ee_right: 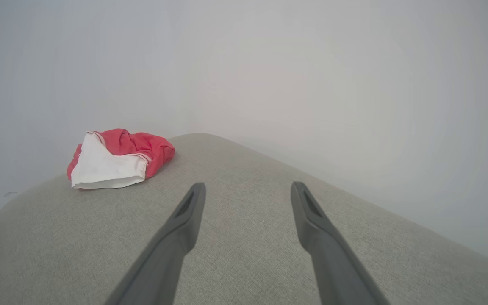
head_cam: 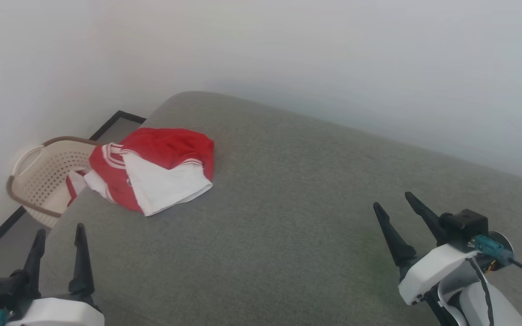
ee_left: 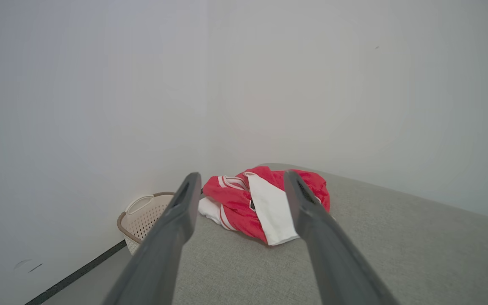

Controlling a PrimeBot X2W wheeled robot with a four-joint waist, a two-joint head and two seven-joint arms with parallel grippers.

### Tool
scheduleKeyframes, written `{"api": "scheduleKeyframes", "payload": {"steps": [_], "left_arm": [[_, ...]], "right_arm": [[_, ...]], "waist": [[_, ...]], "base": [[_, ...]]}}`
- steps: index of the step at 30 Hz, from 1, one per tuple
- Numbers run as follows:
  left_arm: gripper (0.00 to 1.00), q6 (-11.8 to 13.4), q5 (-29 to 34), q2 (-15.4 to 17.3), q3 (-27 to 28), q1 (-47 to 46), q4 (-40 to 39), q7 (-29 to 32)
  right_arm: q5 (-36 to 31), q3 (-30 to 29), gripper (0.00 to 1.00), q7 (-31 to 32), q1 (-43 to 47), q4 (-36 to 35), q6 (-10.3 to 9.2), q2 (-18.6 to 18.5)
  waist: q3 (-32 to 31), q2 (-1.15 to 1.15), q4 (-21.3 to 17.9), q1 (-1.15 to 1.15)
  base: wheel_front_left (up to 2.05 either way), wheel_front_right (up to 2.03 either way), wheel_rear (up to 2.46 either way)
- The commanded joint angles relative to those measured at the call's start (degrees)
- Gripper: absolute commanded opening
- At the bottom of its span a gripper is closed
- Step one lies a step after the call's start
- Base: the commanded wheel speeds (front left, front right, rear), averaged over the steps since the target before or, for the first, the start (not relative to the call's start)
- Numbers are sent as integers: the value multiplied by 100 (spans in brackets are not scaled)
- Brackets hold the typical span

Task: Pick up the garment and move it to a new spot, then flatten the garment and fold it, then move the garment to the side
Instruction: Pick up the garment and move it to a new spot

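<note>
Nearest you, at the lower left of the head view, your left gripper (head_cam: 60, 228) hangs with its two dark fingers spread wide and nothing between them. At the lower right, the right gripper (head_cam: 392, 199) is just as wide and just as empty, over the grey cushioned surface (head_cam: 297, 217).

Further out, the garment (head_cam: 152, 170) lies crumpled at the surface's far left edge. Its red cloth is bunched at the back and a white cuff panel is spread toward you. One part spills over the edge toward the perforated basket (head_cam: 45, 174) on the floor by the wall; you cannot tell whether it touches the rim.

Picking up looks like the step in hand, not yet begun. Your left arm seems the better choice, since the left wrist view frames the heap between its fingers. Come down onto the thick red bunch rather than the thin white edge, so that you catch several layers. Approach from above, because a sideways push could slide the heap off the edge. Lift until the hanging part clears the edge, then carry it toward the open middle, where both arms can likely reach.
</note>
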Motion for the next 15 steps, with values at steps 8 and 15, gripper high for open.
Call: {"api": "scheduleKeyframes", "payload": {"steps": [8,15], "left_arm": [[100,80,-141,-79,-35,-131,-3,79],[100,102,-274,-82,-104,-570,177,190]], "right_arm": [[15,-1,100,-47,-85,42,0,-63],[37,-83,100,24,-143,-78,0,-260]], "waist": [[80,0,77,0],[317,0,-127,0]], "base": [[0,0,0],[0,0,0]]}}
